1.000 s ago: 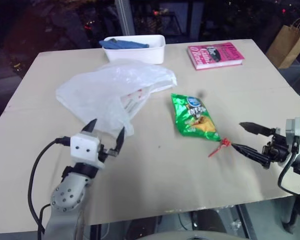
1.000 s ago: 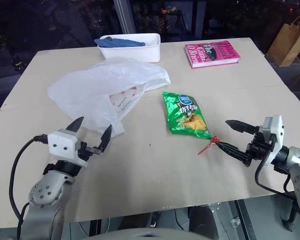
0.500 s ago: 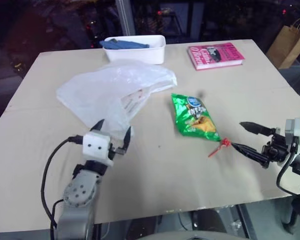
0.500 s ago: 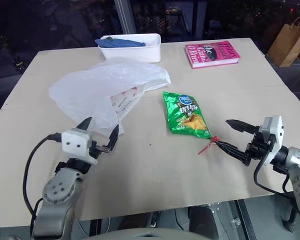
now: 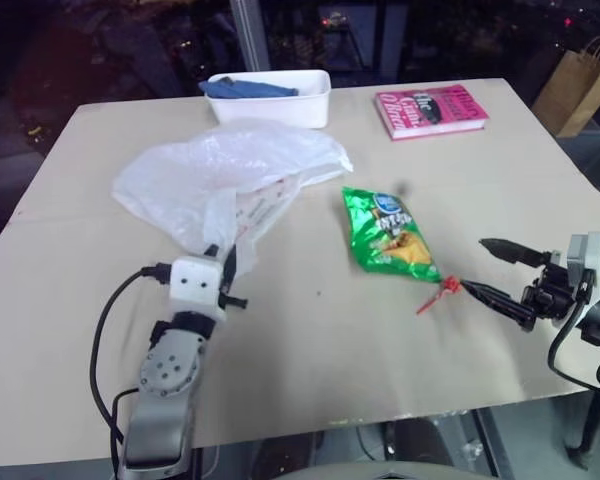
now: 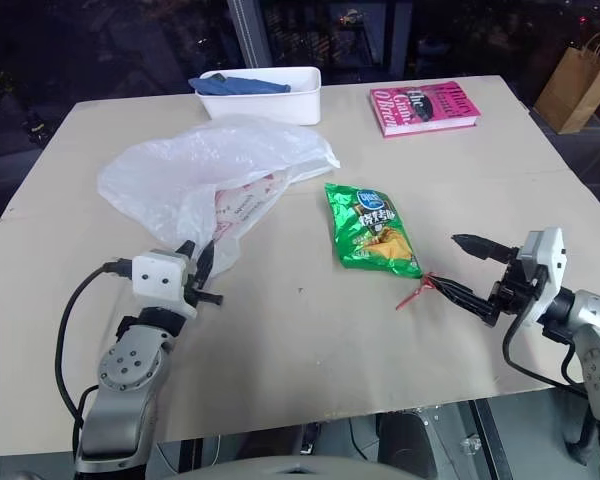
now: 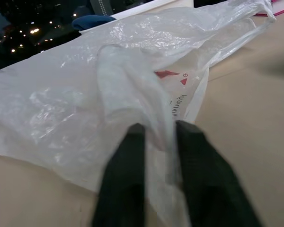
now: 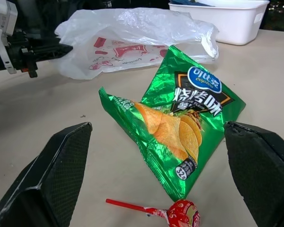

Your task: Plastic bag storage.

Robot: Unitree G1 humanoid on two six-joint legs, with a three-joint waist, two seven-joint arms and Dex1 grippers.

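Left eye view, plastic bag (image 5: 220,180): one, on table (image 5: 310,340), near white bin (image 5: 280,100).
Left gripper (image 5: 225,262): clamped on bag's near edge.
Right gripper (image 5: 495,270): spread wide, empty.
Snack packet (image 5: 392,235): one.
Lollipop (image 5: 442,290): one.
Book (image 5: 430,108): one.

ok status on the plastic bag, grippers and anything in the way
Left gripper shut on near edge of thin translucent white plastic bag. Right gripper open, empty. Green snack packet and red lollipop lie beside, not blocking.

The green snack packet (image 8: 180,127) carries white Chinese characters under a blue oval logo large enough to read. The pink book (image 5: 431,108) at the worktop's far edge shows "The" in its title; the rest is unclear. Red print on the plastic bag (image 7: 175,101) is illegible.
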